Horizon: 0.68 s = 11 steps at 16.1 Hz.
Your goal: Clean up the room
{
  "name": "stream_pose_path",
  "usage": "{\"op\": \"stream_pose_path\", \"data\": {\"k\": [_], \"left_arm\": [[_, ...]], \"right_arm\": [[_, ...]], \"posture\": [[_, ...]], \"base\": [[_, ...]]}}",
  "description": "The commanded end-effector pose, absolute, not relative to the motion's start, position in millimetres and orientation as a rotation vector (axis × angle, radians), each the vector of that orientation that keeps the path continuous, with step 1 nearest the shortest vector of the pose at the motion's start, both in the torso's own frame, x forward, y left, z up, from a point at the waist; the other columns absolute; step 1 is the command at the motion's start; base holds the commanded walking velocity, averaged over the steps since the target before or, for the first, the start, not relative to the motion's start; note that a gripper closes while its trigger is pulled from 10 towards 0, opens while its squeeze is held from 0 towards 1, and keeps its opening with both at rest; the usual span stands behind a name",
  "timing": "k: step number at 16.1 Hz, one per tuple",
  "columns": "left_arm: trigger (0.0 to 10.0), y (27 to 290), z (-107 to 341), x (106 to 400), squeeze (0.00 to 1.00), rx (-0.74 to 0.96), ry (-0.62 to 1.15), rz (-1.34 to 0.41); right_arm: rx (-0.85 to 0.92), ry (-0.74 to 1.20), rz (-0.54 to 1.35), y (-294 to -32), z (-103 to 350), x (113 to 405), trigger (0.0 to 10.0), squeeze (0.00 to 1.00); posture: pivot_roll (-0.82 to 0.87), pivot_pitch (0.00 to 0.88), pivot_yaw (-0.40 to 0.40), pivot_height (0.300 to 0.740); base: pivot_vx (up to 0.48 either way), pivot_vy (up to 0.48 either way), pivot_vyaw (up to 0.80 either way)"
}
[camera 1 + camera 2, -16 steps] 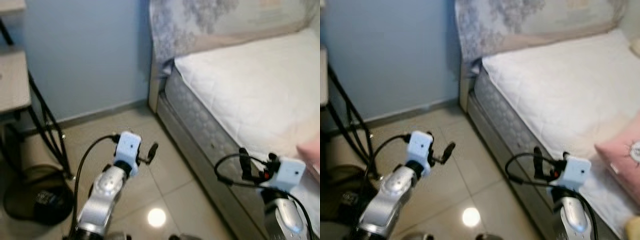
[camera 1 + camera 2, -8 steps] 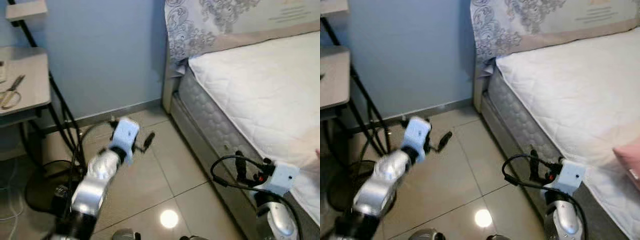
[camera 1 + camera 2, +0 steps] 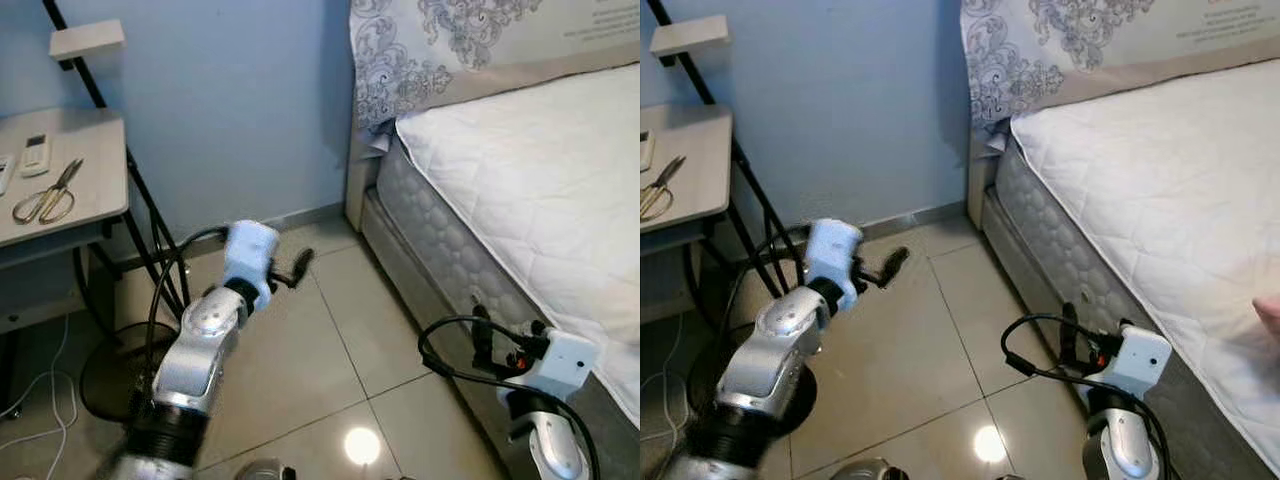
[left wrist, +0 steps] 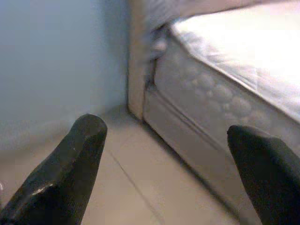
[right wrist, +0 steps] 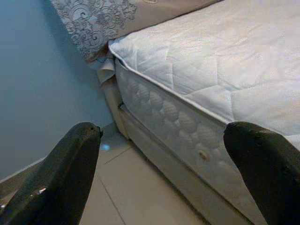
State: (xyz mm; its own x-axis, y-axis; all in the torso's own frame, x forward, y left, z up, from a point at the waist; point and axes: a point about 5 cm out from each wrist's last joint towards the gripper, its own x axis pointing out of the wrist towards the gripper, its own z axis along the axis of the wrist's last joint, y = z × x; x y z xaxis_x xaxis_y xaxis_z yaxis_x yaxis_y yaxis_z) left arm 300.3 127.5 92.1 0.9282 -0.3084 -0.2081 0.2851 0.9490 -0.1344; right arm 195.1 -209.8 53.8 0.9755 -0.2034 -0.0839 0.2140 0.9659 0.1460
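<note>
The robot faces a corner where a blue wall (image 3: pixel 240 110) meets a bed (image 3: pixel 520 190) with a bare white quilted mattress and a grey patterned headboard cover (image 3: pixel 430 45). The left gripper (image 3: pixel 298 268) is raised over the tiled floor (image 3: pixel 310 350), near the foot of the wall; in the left wrist view its 2 black fingers (image 4: pixel 70 164) stand wide apart with nothing between them. The right gripper (image 3: pixel 478 330) hovers low beside the bed's side panel, and the right wrist view shows its fingers (image 5: pixel 61 173) likewise spread apart and empty, pointing along the mattress edge. To the robot's left a counter (image 3: pixel 60 190) on black legs carries a pair of scissors (image 3: pixel 45 197) and a small white remote (image 3: pixel 36 154). Under it sits a dark round base (image 3: pixel 110 365) on the floor, with a white cable (image 3: pixel 30 400) just beside it
</note>
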Motion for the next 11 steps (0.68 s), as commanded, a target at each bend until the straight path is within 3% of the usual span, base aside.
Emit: {"op": "stream_pose_path", "data": {"k": [1,6,9,11], "left_arm": [[10.0,139,77,292,0.00,-0.194,0.324,-0.223],[10.0,123,70,282,0.00,-0.025,0.284,-0.300],[10.0,123,72,281,0.00,0.028,0.271,-0.305],[10.0,124,77,285,0.00,0.077,0.231,-0.319]], "right_arm": [[0.135,0.052,-0.235,-217,57,192,10.0,0.00],[-0.009,0.036,-0.145,-245,78,207,10.0,0.00],[0.003,0.046,-0.126,-240,75,213,10.0,0.00],[0.028,0.066,-0.098,-230,69,216,10.0,0.00]], "posture": [[0.19,0.027,0.038,0.740],[0.19,0.022,-0.061,0.740],[0.20,0.019,-0.070,0.740],[0.22,0.022,-0.071,0.740]], "base": [[0.000,0.000,0.00],[0.000,0.000,0.00],[0.000,0.000,0.00],[0.000,0.000,-0.76]]}}
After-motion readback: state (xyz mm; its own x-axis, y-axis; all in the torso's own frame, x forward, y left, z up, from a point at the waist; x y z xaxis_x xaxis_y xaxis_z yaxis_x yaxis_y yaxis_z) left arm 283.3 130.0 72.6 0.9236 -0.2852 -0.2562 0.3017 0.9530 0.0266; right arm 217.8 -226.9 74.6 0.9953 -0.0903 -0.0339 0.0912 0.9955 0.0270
